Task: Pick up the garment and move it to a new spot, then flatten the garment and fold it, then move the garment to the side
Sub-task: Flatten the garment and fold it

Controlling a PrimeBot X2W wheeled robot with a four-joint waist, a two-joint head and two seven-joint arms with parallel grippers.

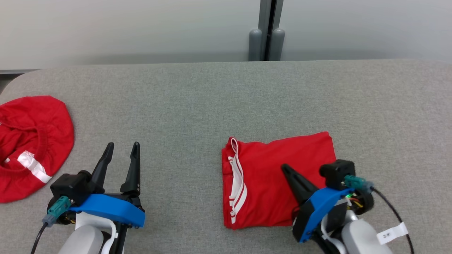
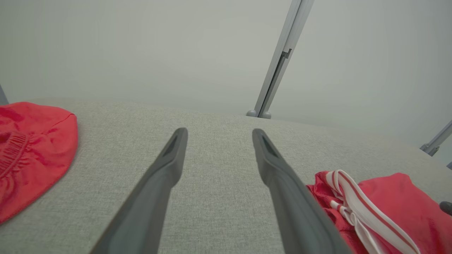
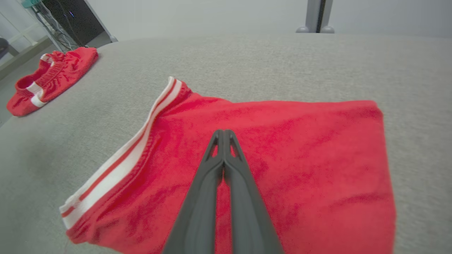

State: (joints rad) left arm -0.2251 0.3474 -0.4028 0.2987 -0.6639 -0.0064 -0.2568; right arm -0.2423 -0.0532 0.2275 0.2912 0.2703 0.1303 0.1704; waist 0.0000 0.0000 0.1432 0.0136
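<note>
The garment is a red piece folded into a compact, nearly square packet, lying flat on the grey table. Its cloth looks soft and slightly napped, with faint creases across the top layer. A white band with thin red lines runs along its left edge, doubled where the layers stack. The far and right edges are straight, and the far right corner is nearly square.

The table under it is covered in a grey woven fabric with a fine, even grain and a rounded corner.

The right gripper reaches in over the garment's near right part, its two dark, tapering fingers pressed together, tip against tip, pointing toward the middle of the red cloth. I cannot tell whether the tips touch the fabric.

The left gripper stands well to the left of the garment over bare table, fingers spread wide. Its right finger is near the striped edge in the left wrist view.

Farther left of the garment, at the table's edge, lies a second red garment, rumpled and rounded, with a gathered elastic band and a white stripe.

Beyond the garment, past the table's far edge, a grey post rises against a pale wall.
</note>
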